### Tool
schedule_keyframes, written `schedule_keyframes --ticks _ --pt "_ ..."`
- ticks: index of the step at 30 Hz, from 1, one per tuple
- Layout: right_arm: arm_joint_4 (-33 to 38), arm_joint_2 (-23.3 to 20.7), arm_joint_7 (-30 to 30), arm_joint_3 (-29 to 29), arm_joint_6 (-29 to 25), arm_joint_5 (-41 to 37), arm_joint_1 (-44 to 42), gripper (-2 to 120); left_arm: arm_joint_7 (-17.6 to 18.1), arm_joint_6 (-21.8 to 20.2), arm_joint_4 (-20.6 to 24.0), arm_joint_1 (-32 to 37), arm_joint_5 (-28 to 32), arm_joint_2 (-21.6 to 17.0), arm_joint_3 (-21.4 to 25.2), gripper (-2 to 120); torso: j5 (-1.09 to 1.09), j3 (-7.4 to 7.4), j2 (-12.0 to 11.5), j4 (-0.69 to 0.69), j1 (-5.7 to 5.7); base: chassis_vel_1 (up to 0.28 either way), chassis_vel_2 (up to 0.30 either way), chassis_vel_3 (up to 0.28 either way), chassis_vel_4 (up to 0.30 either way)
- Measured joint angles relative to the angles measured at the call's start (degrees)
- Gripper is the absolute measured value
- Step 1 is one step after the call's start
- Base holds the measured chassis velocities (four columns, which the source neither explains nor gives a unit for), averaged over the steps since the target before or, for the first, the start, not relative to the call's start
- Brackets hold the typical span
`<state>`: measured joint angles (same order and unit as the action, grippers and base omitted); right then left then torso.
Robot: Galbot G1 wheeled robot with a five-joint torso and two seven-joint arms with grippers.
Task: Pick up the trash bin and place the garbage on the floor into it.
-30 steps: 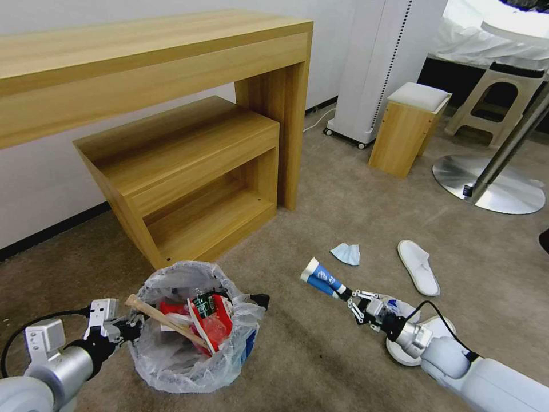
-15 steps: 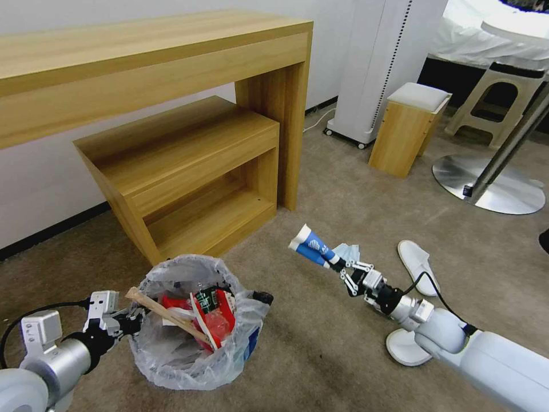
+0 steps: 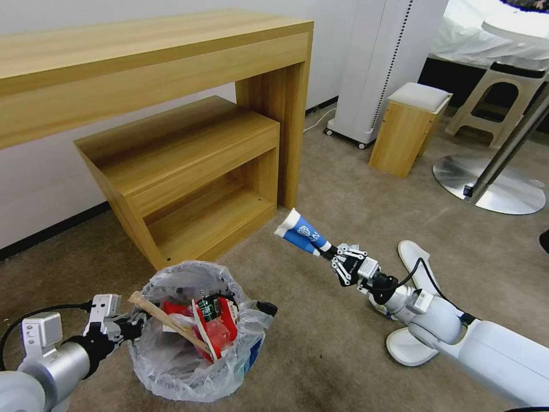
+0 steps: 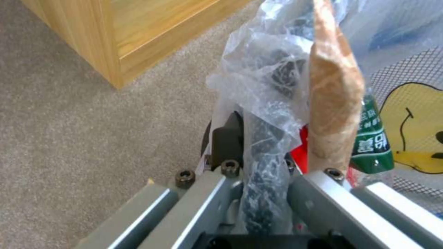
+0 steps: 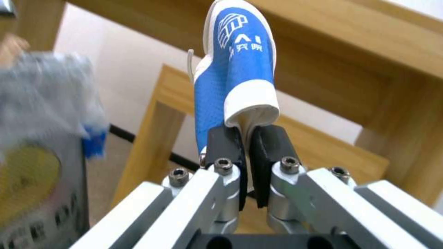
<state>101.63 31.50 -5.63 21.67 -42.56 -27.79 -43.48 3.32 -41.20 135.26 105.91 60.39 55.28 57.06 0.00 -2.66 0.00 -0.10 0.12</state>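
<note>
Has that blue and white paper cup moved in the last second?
Yes. The blue-white paper cup, pinched in the right end effector, has risen off the floor and travelled toward the wooden desk's leg, away from the white slipper.

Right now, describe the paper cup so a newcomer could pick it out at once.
Below the front corner of the tall wooden desk, the right hand holds the paper cup above the beige carpet, shut on its flattened end. Nothing else nearby is blue with white bands and a white logo.
</note>
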Motion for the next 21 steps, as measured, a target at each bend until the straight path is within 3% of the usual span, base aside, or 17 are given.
schedule_keyframes --ticks 10,21 --pt "5.38 -0.81 0.37 3.34 0.88 -1.33 4.26 3 -0.29 -0.12 -0.48 -0.75 -1.26 0.67 -1.26 0 0.0 0.0 0.0 0.0 0.0 0.0 0.0 0.0 0.0" --pt "7.47 3.41 1.46 13.06 1.61 -4.35 13.79 3 -0.77 -0.12 -1.23 -1.47 -2.17 1.72 -1.77 0 -0.01 0.0 0.0 0.01 0.0 0.0 0.0 0.0 0.0"
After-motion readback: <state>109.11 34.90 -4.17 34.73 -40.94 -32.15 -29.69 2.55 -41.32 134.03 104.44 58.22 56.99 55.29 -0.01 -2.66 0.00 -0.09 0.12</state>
